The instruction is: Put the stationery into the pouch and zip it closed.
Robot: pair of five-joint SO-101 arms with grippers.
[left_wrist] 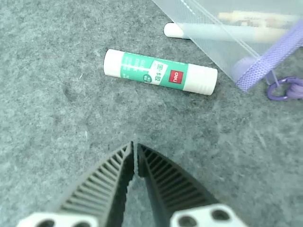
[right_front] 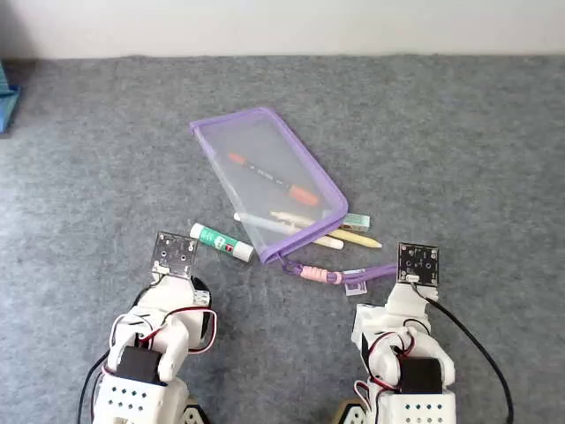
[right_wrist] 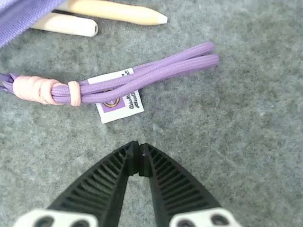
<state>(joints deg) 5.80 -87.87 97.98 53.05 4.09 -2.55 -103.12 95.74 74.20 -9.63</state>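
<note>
High view hides the working ends of both arms under their wrist boards (right_front: 174,255), and the clear, purple-edged pouch (right_front: 265,177) blurs the pens inside it; whether its zip is open I cannot tell. Left wrist view fills the gap: the left gripper (left_wrist: 134,150) is pressed together on nothing, and the green-and-white glue stick (left_wrist: 160,72) lies on the grey mat (left_wrist: 57,104) ahead of its tips, near the pouch's corner. Right wrist view has the right gripper (right_wrist: 139,150) likewise closed and empty, the pouch's purple cord (right_wrist: 142,78) and white tag (right_wrist: 119,98) lying just beyond it, two cream pens (right_wrist: 113,12) partly cut off.
</note>
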